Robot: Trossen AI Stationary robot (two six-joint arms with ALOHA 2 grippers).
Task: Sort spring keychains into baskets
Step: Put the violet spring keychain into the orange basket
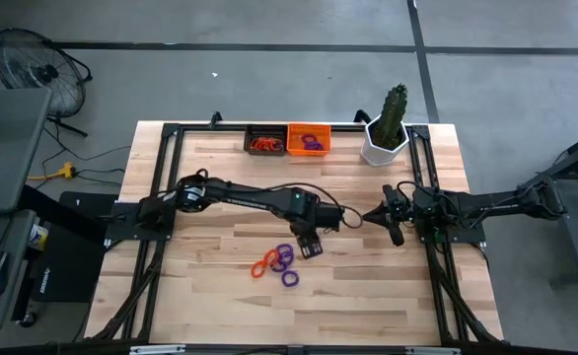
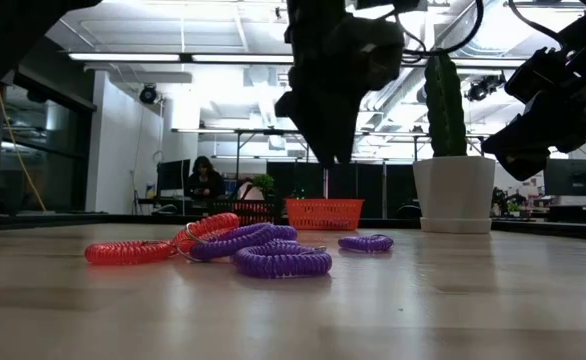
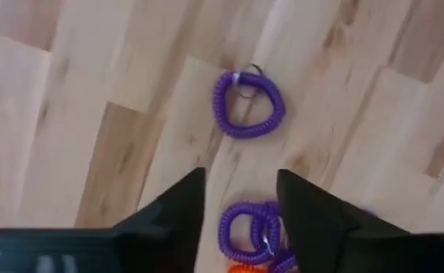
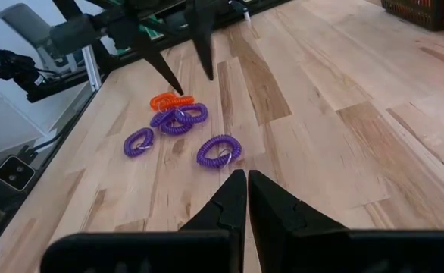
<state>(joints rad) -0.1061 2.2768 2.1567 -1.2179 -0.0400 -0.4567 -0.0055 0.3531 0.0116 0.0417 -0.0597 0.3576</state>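
Both baskets (image 1: 288,140) already hold some keychains, but a small pile (image 1: 277,263) waits on the table (image 1: 368,296). The left gripper (image 1: 307,244) hangs spread and empty above it; the right gripper (image 1: 392,219), pressed together, waits aside.

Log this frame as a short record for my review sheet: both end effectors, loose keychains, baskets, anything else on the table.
left end effector: open, empty, above the loose pile at table centre
right end effector: shut, empty, at the table's right side, away from the pile
loose keychains: a small cluster on the table, mostly purple, at least one orange
black basket: far edge, holds orange keychains
orange basket: touching the black basket, holds purple keychains
cactus pot: white, far right corner, upright
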